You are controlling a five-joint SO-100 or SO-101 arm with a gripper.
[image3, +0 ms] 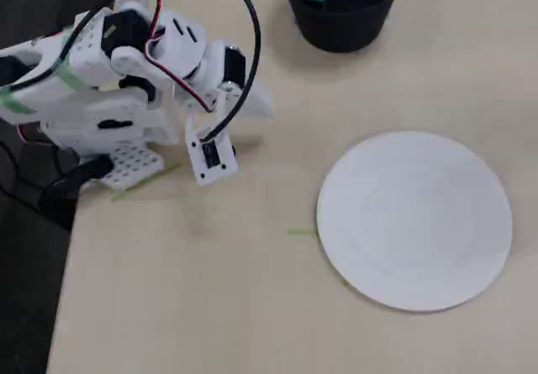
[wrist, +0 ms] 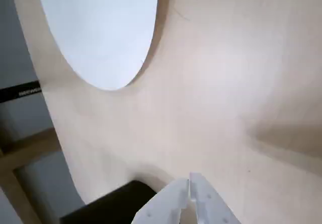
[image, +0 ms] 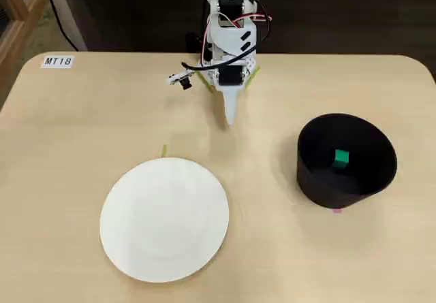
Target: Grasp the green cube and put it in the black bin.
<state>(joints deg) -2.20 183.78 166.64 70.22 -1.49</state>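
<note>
The white plate (image: 164,218) is seen empty at the near left. Inside the black bin (image: 310,173), at the right, the green cube (image: 341,157) is already lodged. The gripper (image: 229,118) is folded far back, closed on nothing, so the task is judged done.

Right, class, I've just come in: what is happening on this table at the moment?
A small white robot arm sits folded at the table's far edge, holding nothing; its gripper is shut and empty. The green cube already lies inside the black bin. A white plate sits empty nearby. The job looks done.
</note>
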